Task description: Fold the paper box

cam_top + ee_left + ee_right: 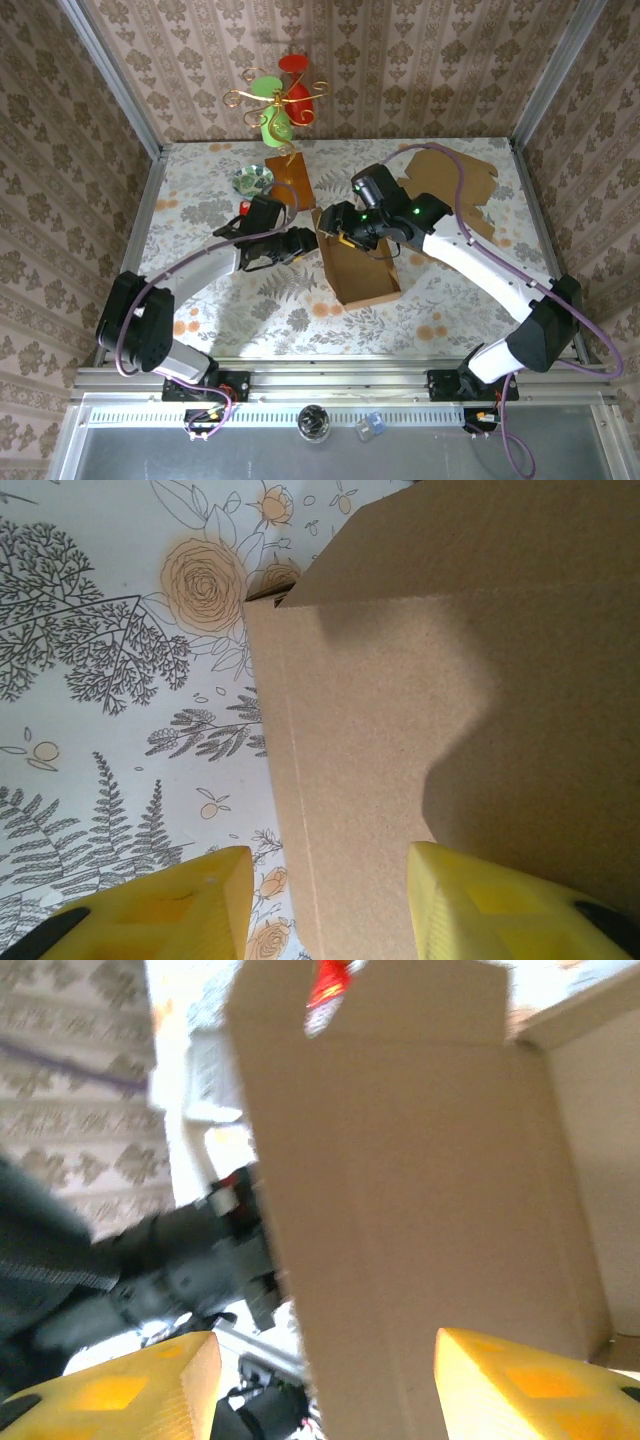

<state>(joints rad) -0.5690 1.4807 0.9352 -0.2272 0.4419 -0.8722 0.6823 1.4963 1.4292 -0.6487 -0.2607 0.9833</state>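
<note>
Bright, even light from above; one wrist view is sharp, the other is smeared.

In the top view the table (200, 205) is lit softly and evenly, the arms give only faint shadows on it, and a paler band of light lies along its near edge. In the left wrist view the box (400, 680) is in good focus and its grain is clear; a soft grey shadow covers its right part, and the yellow fingers (180, 910) at the bottom are slightly out of focus. The right wrist view is blurred by motion: the box panel, the dark arm (150, 1260) behind it and the wallpaper (60, 1110) have no clean edges, and the top is washed out by glare.
</note>
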